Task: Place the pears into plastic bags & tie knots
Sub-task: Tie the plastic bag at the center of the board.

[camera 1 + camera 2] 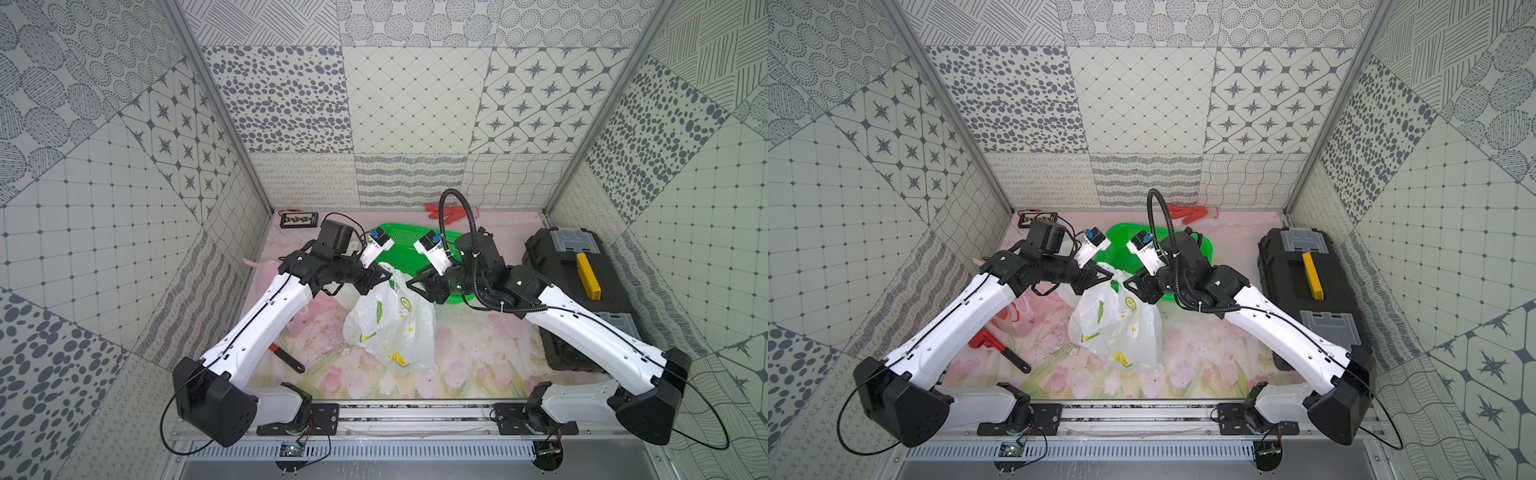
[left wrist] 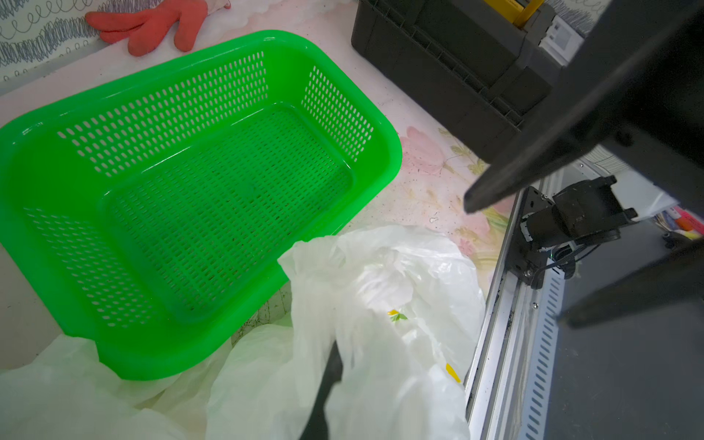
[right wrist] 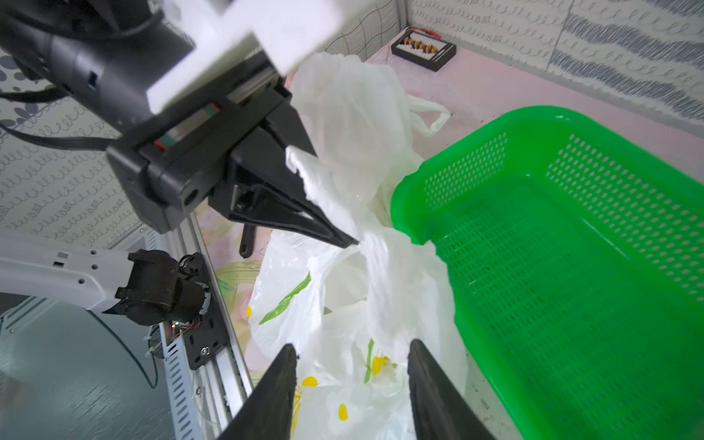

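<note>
bags gather near the centre of both top views. the lemon-print bag stands bulging on the floral mat, just below the middle of the frame, with its top drawn up toward the two arms. what fills it cannot be told through the plastic.

the left gripper reaches in from the left with its jaws pressed together on a twist of that bag's upper edge. the right wrist view shows this plainly, with white film pinched at the black tips. the right gripper comes from the right and faces the left gripper, close to the same edge. in its own wrist view its fingers stand apart. the printed plastic lies beyond the gap, and nothing is clamped between them.

the plain white bag slumps behind the left gripper, just beside the near corner of the green basket. the pink bag lies crumpled at centre left, partly under the left arm.

the basket sits just above the bags in the top views, partly hidden by both wrists. a black toolbox with a yellow handle fills the right side of the mat. a red glove lies against the back wall above the basket. a red-handled wrench rests at lower left, and a small black tray sits in the back left corner.
</note>
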### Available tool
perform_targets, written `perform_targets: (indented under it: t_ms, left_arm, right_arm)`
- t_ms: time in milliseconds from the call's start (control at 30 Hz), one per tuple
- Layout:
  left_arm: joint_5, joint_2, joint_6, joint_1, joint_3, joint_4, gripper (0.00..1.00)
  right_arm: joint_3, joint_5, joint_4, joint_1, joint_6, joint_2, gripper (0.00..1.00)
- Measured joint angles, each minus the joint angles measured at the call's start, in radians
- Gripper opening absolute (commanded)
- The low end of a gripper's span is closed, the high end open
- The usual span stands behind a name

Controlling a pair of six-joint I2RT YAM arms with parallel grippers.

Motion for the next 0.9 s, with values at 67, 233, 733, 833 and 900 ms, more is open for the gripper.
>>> perform_targets:
  t_ms: [67, 233, 733, 833, 900]
  left_arm:
    - [0.0, -0.001, -0.006, 0.0, 0.0, 0.0, 0.0]
    - [0.001, -0.001, -0.021, 0.0, 0.002, 0.0, 0.0]
    - [0.002, -0.001, -0.032, 0.0, 0.005, 0.0, 0.0]
    - [0.002, -0.001, -0.033, 0.0, 0.005, 0.0, 0.04]
    - [0.002, -0.001, -0.035, 0.0, 0.005, 0.0, 0.12]
  right_arm:
    - [-0.001, 0.013, -0.004, 0.003, 0.011, 0.027, 0.45]
    - [0.001, 0.035, -0.009, -0.003, 0.02, 0.12, 0.33]
    - [0.012, -0.051, 0.037, -0.003, 0.114, 0.175, 0.01]
    - [0.0, -0.114, 0.102, -0.003, 0.171, 0.175, 0.01]
    - [-0.018, -0.156, 0.166, -0.003, 0.218, 0.179, 0.01]
